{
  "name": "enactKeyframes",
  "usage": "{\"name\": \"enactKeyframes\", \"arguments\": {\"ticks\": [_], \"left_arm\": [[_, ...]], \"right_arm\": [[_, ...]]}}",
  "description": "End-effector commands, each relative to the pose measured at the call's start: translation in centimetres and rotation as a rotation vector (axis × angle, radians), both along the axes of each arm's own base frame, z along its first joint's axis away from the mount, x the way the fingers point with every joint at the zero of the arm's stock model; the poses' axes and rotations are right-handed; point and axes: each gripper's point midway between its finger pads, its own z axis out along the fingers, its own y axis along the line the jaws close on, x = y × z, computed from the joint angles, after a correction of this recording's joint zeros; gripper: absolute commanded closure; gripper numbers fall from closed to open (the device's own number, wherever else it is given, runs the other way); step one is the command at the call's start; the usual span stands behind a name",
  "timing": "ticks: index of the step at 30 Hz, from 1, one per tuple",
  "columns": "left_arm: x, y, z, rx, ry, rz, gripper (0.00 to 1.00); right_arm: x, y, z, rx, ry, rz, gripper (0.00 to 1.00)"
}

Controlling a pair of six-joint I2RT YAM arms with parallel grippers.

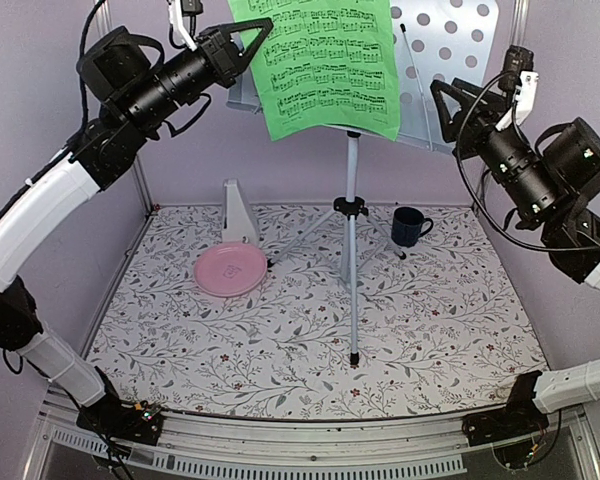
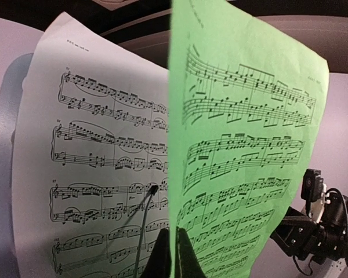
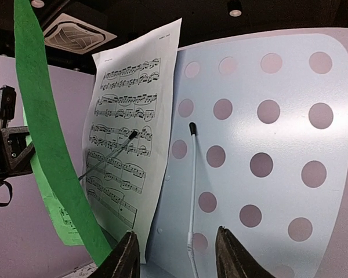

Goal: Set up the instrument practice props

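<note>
Overhead: clamping the green sheet (image 1: 325, 65) by its left edge with the left gripper (image 1: 258, 40), jaws pressed together on the paper, at the top of the frame. Hanging it upright, long axis vertical, in front of the left and middle of the music stand (image 1: 450, 50), leaving the perforated right part bare. Hovering the right gripper (image 1: 452, 100) at upper right, just beside the desk's right edge. Leaving the metronome (image 1: 238, 212) on the table, mid-left, behind the pink plate (image 1: 230, 270).

Left wrist: pinching the green sheet (image 2: 243, 156) at bottom centre, angling it away from the white sheet (image 2: 98, 174) at left.

Right wrist: holding the right gripper (image 3: 177, 255) apart and empty at the bottom edge, facing the bare desk (image 3: 278, 145). Seeing the white sheet (image 3: 133, 133) leaning on the desk's left part and the green sheet (image 3: 46, 133) edge-on at far left, apart from the desk. Judging the coming move as carrying that sheet rightward and laying it flat on the bare part, probably with the left arm.
</note>
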Motion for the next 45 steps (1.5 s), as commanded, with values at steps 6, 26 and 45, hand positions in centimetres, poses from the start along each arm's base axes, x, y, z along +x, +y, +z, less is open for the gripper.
{"name": "enactKeyframes", "arguments": {"ticks": [6,26,45], "left_arm": [[1.9,0.5,0.2,-0.004,0.046,0.063,1.00],[1.7,1.5,1.8,-0.006,0.002,0.112,1.00],[2.1,1.2,1.9,0.002,-0.013,0.123,1.00]], "right_arm": [[2.5,1.5,1.7,-0.048,-0.031,-0.087,0.54],[5.6,2.2,2.5,-0.076,-0.035,-0.230,0.70],[6.0,2.2,2.6,-0.048,-0.061,-0.264,1.00]]}}
